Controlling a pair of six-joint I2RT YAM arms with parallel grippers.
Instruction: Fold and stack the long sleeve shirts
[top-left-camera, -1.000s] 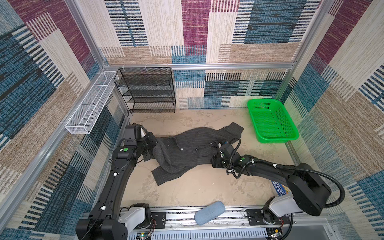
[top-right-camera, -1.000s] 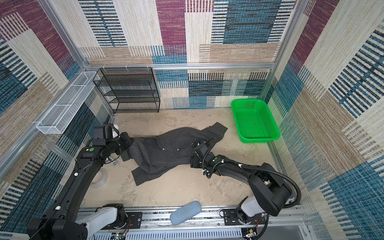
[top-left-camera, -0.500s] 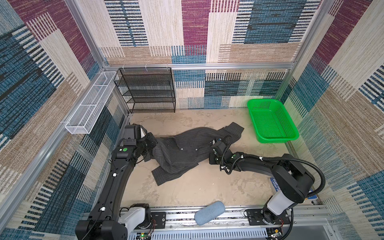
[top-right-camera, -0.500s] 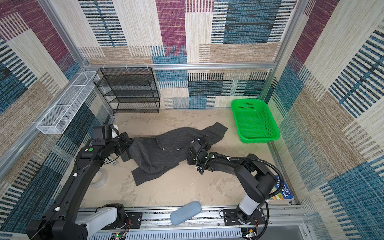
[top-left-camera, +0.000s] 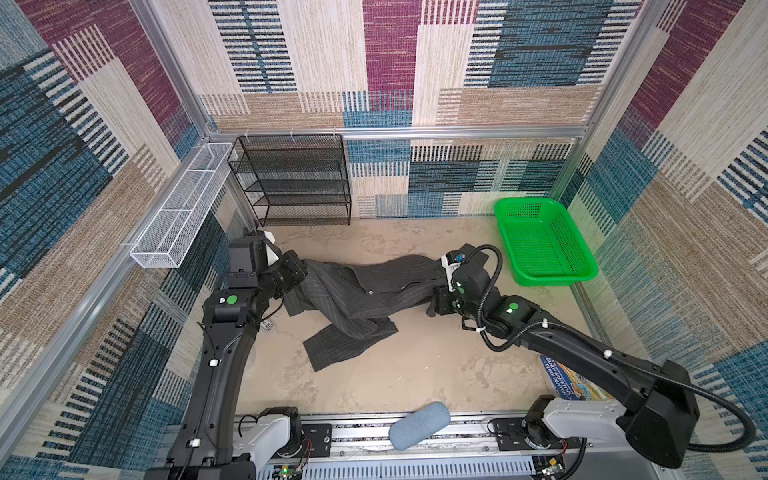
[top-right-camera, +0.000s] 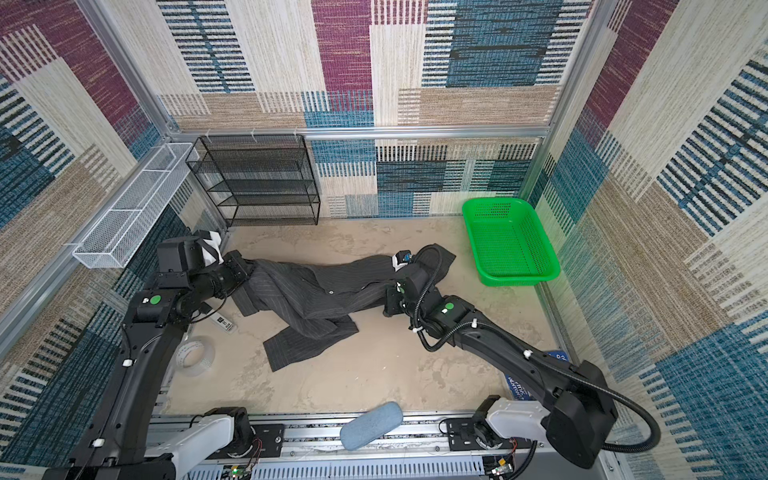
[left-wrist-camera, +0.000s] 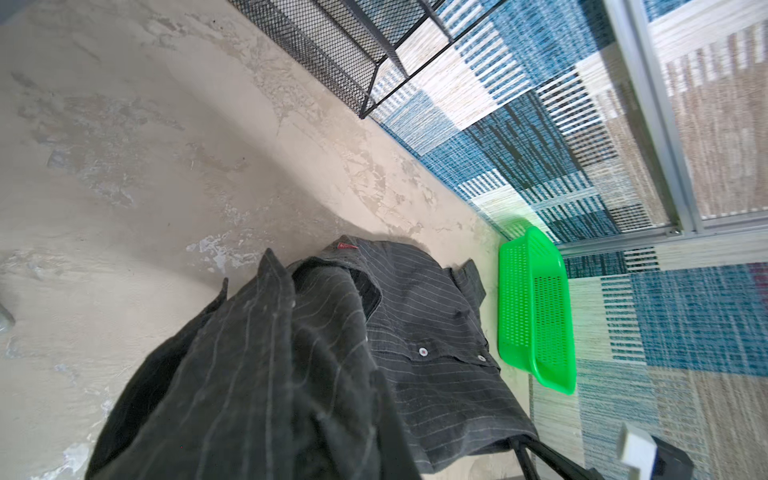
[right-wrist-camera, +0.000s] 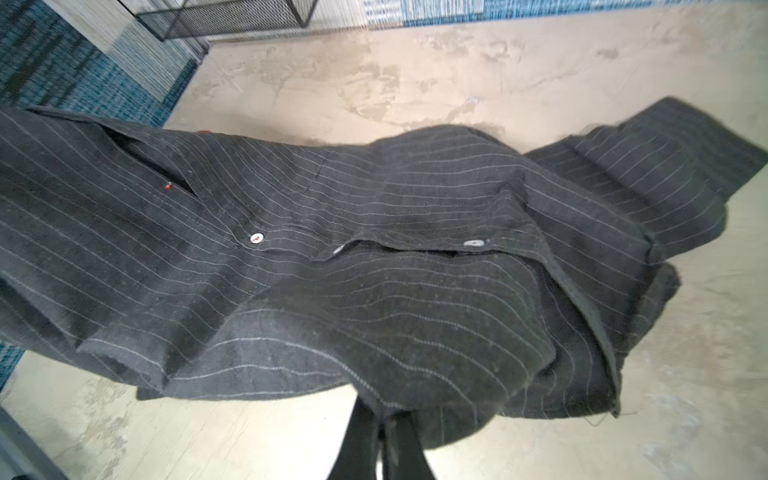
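Now the right jaws have snapped shut on one end of the pinstriped shirt (top-left-camera: 365, 291), centre-right of frame; the left jaws stay pinched on its other end. With both ends held, spreading it flat on the bench (top-left-camera: 415, 374) looks next.

Everything's taken in from high up front in both top views, tilted down. The shirt (top-left-camera: 374, 286) is framed close-up and low by both wrist cams, and it's shared by all four.

Left arm (top-left-camera: 216, 374) extended high, right arm (top-left-camera: 582, 351) reaching inward, both arms' fingers (right-wrist-camera: 409, 440) pinched onto shirt (top-left-camera: 374, 286)
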